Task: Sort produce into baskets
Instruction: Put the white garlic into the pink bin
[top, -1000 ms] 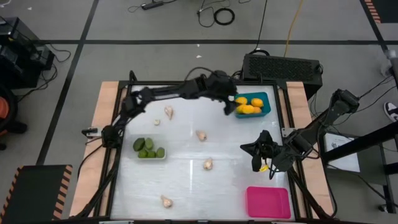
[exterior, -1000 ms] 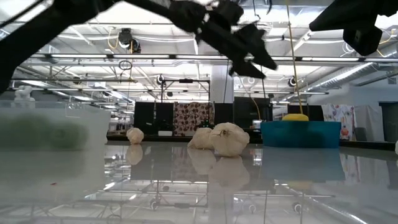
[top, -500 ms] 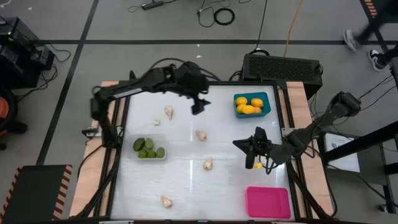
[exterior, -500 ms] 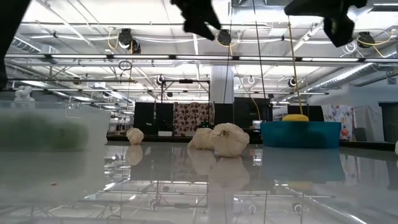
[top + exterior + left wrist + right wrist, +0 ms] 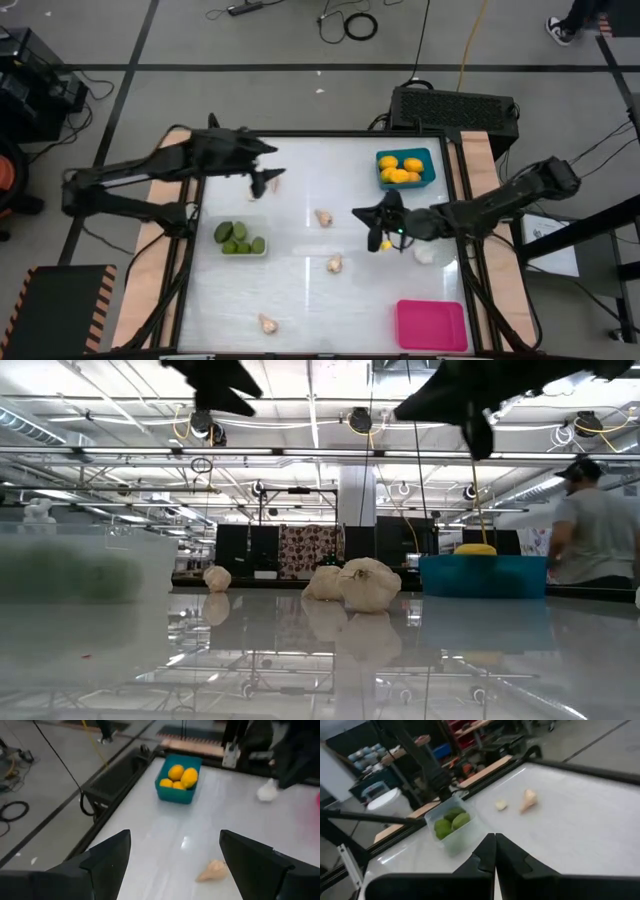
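The teal basket [image 5: 405, 168] at the far right holds several yellow-orange pieces [image 5: 178, 775]. The clear basket [image 5: 240, 238] at the left holds green pieces [image 5: 451, 822]. The pink basket [image 5: 432, 325] stands at the near right. Garlic-like pieces lie loose on the table [image 5: 323, 217] [image 5: 335, 264] [image 5: 267, 323] [image 5: 425, 253]. My left gripper [image 5: 262, 182] hangs open and empty over the far left, beside a garlic piece [image 5: 273, 179]. My right gripper [image 5: 368, 220] hangs shut above the table's middle right, its fingers [image 5: 485, 852] together with nothing between them.
A black box [image 5: 455, 105] stands beyond the table's far right edge. The table has wooden side rails [image 5: 165, 220]. A person [image 5: 592, 530] stands in the room behind. Bare tabletop lies between the loose pieces and in front of the clear basket.
My left gripper has swung from above the teal basket toward the table's left edge, along the far side. My right gripper has gone from the right edge toward the table's middle and a little farther back. A pale piece now shows where the right arm was.
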Robot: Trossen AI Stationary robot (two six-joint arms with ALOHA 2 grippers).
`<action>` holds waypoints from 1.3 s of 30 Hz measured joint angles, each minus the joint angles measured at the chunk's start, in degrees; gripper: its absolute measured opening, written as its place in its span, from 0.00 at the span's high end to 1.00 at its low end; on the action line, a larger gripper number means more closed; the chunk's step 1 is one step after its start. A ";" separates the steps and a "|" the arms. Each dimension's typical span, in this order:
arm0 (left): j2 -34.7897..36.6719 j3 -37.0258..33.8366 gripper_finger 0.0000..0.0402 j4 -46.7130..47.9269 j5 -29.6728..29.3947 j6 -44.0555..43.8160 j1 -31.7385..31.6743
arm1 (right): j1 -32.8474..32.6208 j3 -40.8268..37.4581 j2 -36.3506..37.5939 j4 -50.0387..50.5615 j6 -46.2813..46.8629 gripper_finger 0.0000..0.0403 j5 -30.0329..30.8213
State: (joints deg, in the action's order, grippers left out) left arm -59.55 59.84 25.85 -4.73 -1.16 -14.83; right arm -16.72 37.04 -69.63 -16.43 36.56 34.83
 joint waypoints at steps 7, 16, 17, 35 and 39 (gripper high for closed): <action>12.89 -13.73 0.22 -17.18 8.28 -0.07 0.97 | 7.88 1.41 -7.06 -3.44 3.05 1.00 -14.09; 14.06 -31.77 0.22 -47.86 9.20 0.38 2.56 | 13.17 19.70 -21.29 19.14 1.69 0.90 -15.62; 13.92 -32.62 0.22 -47.95 8.20 0.83 2.58 | 13.66 22.59 -23.05 22.97 1.64 0.88 -15.47; 12.04 -33.71 0.22 -41.54 10.96 9.68 2.43 | 17.09 48.59 -39.78 45.87 -4.86 0.36 -20.24; 11.78 -33.71 0.22 -40.46 10.73 7.64 2.56 | 18.70 48.59 -39.78 45.23 -6.81 0.30 -20.00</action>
State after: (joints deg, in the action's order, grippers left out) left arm -47.77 26.13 -14.62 6.00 6.48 -12.27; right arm 1.98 85.62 -109.40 28.79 29.74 14.83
